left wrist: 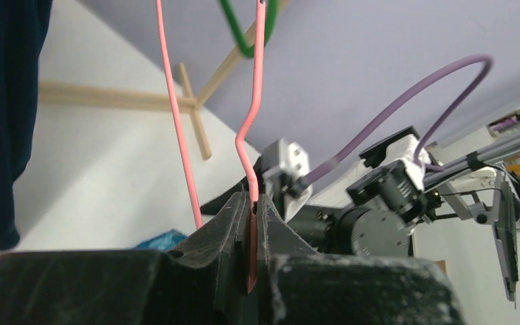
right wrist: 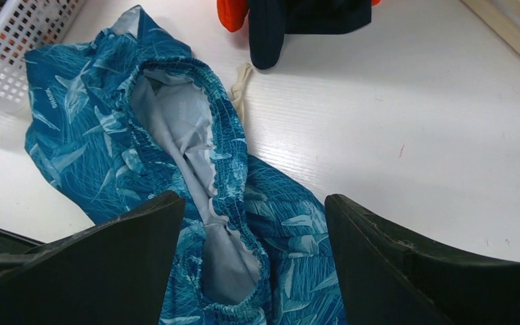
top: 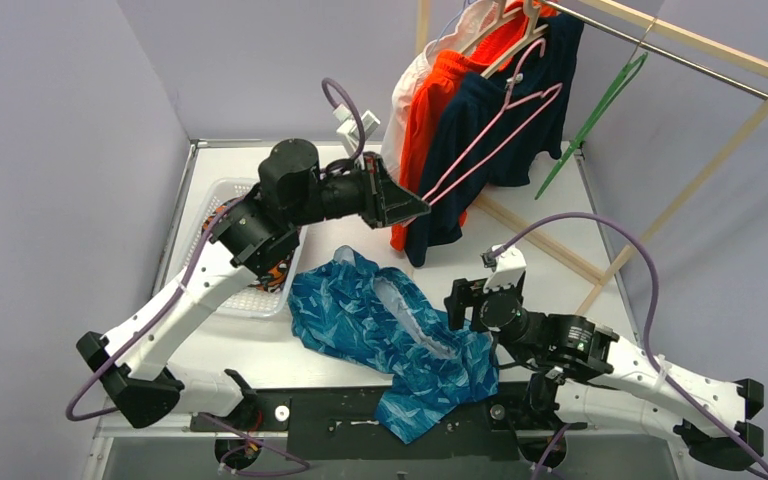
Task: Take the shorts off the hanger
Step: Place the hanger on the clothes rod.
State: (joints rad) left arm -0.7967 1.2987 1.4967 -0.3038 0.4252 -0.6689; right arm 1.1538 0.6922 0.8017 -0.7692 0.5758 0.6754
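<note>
Purple walls stand round a white table [top: 230, 160]. The left gripper [left wrist: 254, 203] is shut tight on the thin wire of a pink hanger [left wrist: 250, 101]. The hanger looks bare. It reaches up toward the wooden rack [top: 720, 50], right in front of the navy shorts [top: 500, 110]. I cannot tell if its hook is on the rail.

The right gripper [right wrist: 254, 200] is wide open and holds nothing. It hangs just over the teal-blue shorts [top: 380, 330]. These shorts are off the hanger and lie in a heap on the table. One end hangs over the near edge. Orange shorts [top: 430, 110] and white shorts [top: 410, 75] hang on the rack beside the navy pair. A white basket [top: 222, 190] sits to the left.

Here is what I think could go wrong. The wire is thin and smooth, so it could slip or twist in the left gripper. If the hanger gets pulled sideways, it could catch the navy shorts and drag them down, or tug the rack. The teal-blue shorts could slide off the table, because part of them is over the edge. The right gripper could also pinch only one thin layer and drop it.
</note>
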